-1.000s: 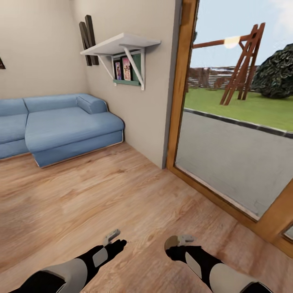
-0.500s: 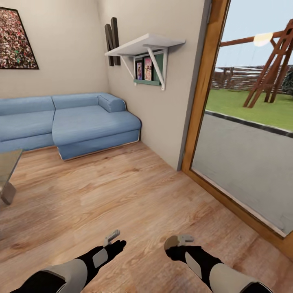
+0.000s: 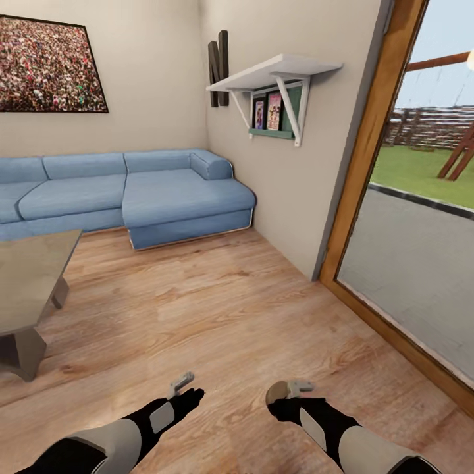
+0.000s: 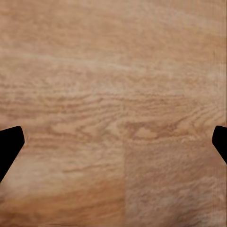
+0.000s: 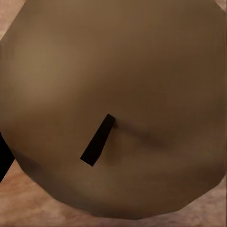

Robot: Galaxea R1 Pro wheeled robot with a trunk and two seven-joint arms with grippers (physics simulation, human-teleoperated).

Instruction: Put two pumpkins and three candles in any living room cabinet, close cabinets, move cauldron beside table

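A stubby grey-tan candle (image 3: 276, 394) sits in my right gripper (image 3: 289, 390), which is shut on it low over the plank floor. In the right wrist view the candle (image 5: 113, 94) is seen end-on, with its short dark wick at the middle. My left gripper (image 3: 182, 382) is open and holds nothing; its wrist view has the dark fingertips (image 4: 9, 146) far apart over bare wood. The low table (image 3: 29, 276) with a glossy grey top stands at the left edge of the head view. Pumpkins, cabinet and cauldron are out of view.
A blue corner sofa (image 3: 131, 194) fills the far corner under a wall picture (image 3: 49, 64). A white wall shelf (image 3: 276, 72) juts from the right wall. A wood-framed glass door (image 3: 368, 171) to a garden runs along the right. Plank floor (image 3: 217, 309) lies open ahead.
The whole head view has swung left: sofa, shelf and door frame have shifted right in the picture, and the picture and table have come in. Both arms hold the same pose.
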